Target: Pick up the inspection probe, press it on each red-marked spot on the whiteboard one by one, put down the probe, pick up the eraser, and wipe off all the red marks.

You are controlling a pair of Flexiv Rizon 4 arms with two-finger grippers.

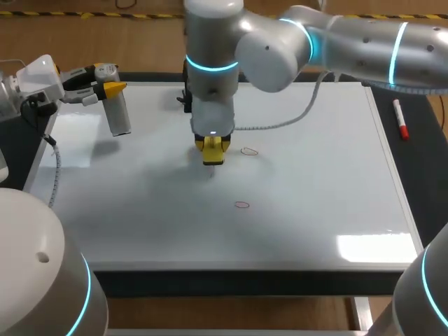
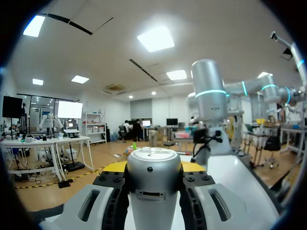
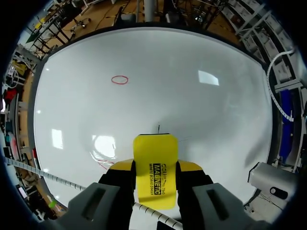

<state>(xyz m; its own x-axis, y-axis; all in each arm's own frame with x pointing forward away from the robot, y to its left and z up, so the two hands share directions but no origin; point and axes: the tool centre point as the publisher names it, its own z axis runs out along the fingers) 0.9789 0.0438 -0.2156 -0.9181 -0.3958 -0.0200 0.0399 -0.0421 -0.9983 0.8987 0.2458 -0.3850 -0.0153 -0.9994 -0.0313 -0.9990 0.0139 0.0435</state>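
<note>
In the head view, the wrist (image 1: 212,105) of my right arm covers all but the tips of the fingers of the right hand (image 1: 212,148), and only the lower end of the eraser (image 1: 213,155) shows. In the right wrist view the eraser hides part of the whiteboard (image 3: 192,120), and the hand partly covers a red mark (image 3: 102,163) beside it. In the left wrist view the probe (image 2: 153,182) conceals its own tip.
</note>
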